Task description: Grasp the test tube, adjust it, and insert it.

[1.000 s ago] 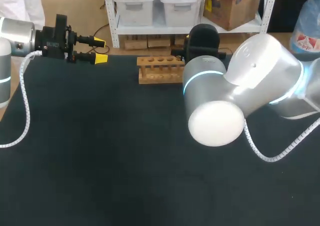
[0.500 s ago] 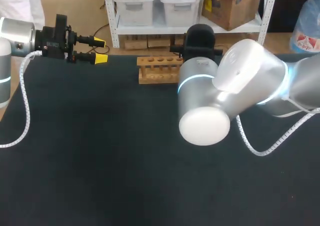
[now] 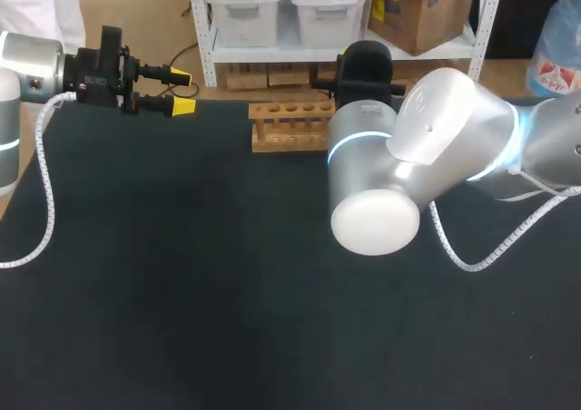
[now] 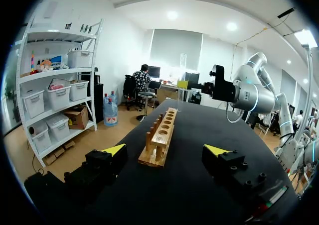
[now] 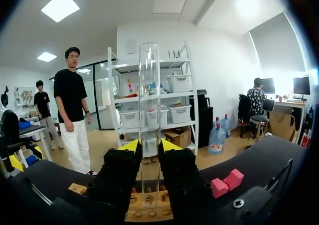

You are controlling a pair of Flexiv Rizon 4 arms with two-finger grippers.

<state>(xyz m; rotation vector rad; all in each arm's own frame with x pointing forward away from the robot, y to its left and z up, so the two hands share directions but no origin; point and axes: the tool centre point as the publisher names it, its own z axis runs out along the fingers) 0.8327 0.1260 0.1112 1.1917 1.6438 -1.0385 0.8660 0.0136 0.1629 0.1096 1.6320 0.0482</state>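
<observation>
Your right gripper (image 5: pixel 149 146) is clamped on the clear glass test tube (image 5: pixel 149 85), which is upright just beside the pale wooden rack (image 3: pixel 290 127). Centre it over one hole, keep it vertical, lower slowly. Left gripper (image 3: pixel 181 92) is spread, empty.

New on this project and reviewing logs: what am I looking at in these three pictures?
Two robot arms work at a black table. The wide picture comes from a fixed camera above and behind them. Each round picture comes from a camera on one arm's wrist, looking along its fingers. The left gripper is open and empty, near the table's far left corner. The right gripper is shut on a clear test tube, held upright over a wooden rack with a row of holes.
</observation>
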